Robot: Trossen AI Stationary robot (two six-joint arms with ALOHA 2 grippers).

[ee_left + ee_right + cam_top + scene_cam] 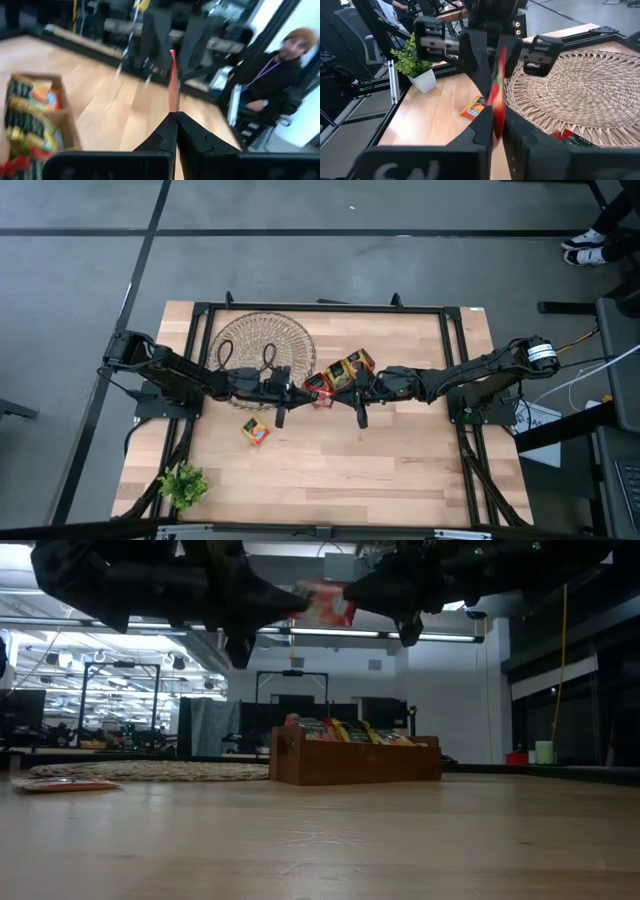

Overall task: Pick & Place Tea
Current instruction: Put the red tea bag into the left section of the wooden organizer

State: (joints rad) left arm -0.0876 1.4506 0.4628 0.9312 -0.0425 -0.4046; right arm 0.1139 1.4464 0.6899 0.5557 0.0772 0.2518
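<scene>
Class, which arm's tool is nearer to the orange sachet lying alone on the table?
Left. The left tool hangs over the table just right of and beyond the orange sachet; the right tool is farther right, by the wooden tray.

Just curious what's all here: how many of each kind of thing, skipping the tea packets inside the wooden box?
Grippers: 2 (left gripper, right gripper)
Wooden tray: 1
Wicker dish: 1
Potted plant: 1
Loose sachets: 2 (red sachet in the left gripper, orange sachet on the table)
Total: 7
</scene>
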